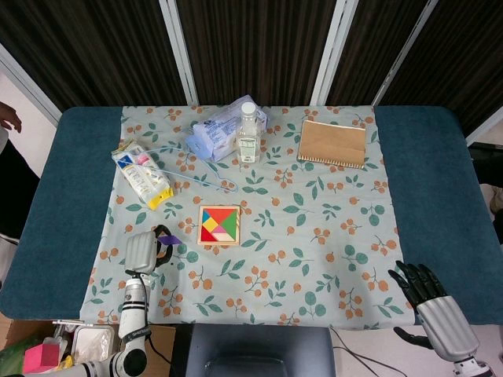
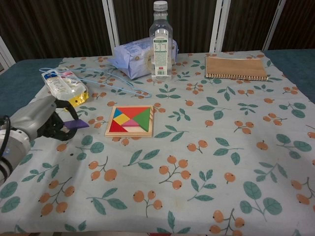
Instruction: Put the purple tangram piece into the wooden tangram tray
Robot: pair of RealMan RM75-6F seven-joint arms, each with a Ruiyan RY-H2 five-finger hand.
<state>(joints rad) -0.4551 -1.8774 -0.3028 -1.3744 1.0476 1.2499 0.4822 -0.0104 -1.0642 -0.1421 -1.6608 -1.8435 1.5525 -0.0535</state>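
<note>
At the bench's (image 1: pixel 71 157) near-left part, we see the left robot hand (image 1: pixel 143 251) pinching the purple piece (image 2: pixel 77 124) between its fingers (image 2: pixel 63 114), with the piece lifted off the cloth (image 2: pixel 206 147) and sticking out toward the tray (image 2: pixel 130 121). In the head view the piece (image 1: pixel 170 239) shows just left of the tray (image 1: pixel 219 225), apart from it, not touching. The tray lies flat on the cloth near the middle, holding red, yellow, blue, green, orange and pink pieces; we can't tell from either view which slot is bare.

The right robot hand (image 1: pixel 431 297) sits off the bench's near-right corner, fingers spread, holding nothing; only the head view shows it.

Behind the tray, we note a clear bottle (image 2: pixel 161 43) standing upright with a white cap, touching or just in front of a bluish bag (image 2: pixel 132 56). A brown notebook (image 2: pixel 235 68) lies flat at far right on the cloth. A snack packet (image 2: pixel 64 88) with a yellow end lies at far left, just behind the left robot hand. A light blue hanger (image 2: pixel 106 78) lies between the packet and the bag, its end reaching toward the tray's far side.
</note>
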